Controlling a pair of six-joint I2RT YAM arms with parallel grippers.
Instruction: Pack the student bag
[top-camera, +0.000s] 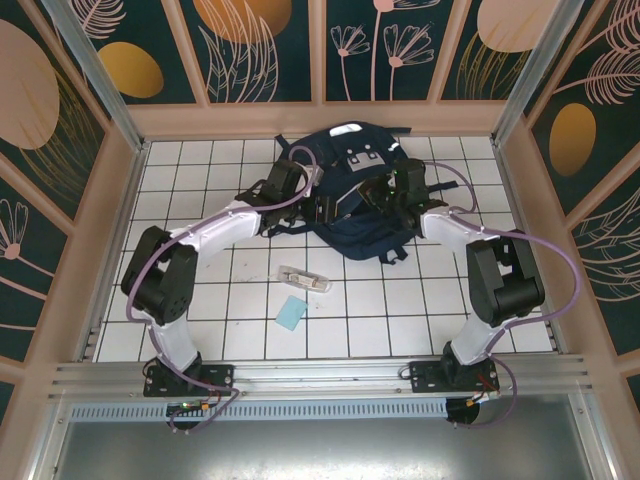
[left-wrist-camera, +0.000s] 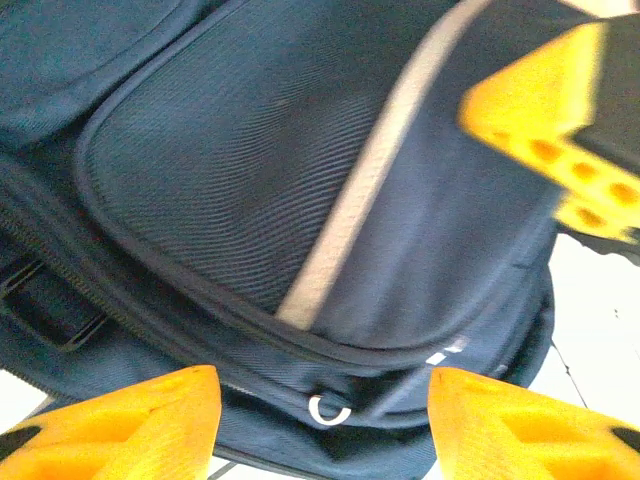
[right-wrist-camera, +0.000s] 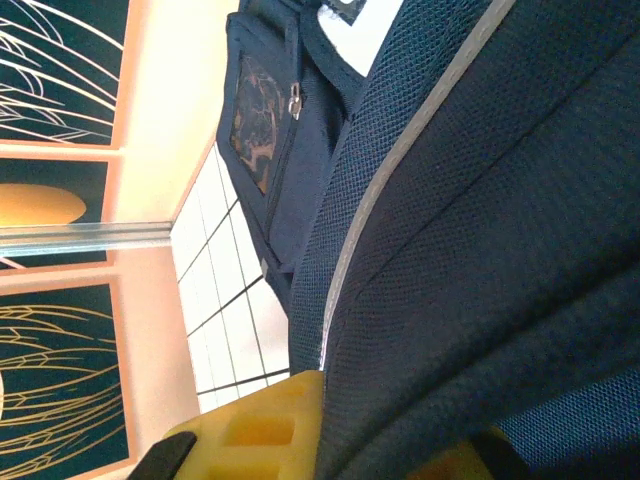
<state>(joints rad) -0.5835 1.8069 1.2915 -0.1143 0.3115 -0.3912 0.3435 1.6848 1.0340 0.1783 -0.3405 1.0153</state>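
The student bag (top-camera: 350, 190), navy-blue with pale stripes, lies at the back middle of the tiled table. My left gripper (top-camera: 316, 208) is at its left side. In the left wrist view it (left-wrist-camera: 325, 420) stands open, its yellow fingers (left-wrist-camera: 130, 425) wide apart over the bag's (left-wrist-camera: 230, 170) lower seam and a small white zipper ring (left-wrist-camera: 329, 410). My right gripper (top-camera: 377, 196) is at the bag's right front. In the right wrist view it (right-wrist-camera: 375, 445) is shut on a fold of the bag's fabric (right-wrist-camera: 480, 220). A yellow finger of the right gripper (left-wrist-camera: 545, 110) shows at upper right in the left wrist view.
A flat transparent pencil case (top-camera: 306, 279) and a light blue card (top-camera: 291, 313) lie on the tiles in front of the bag. Wooden-framed walls (top-camera: 320, 118) close in the table at the back and both sides. A metal rail (top-camera: 320, 375) runs along the near edge.
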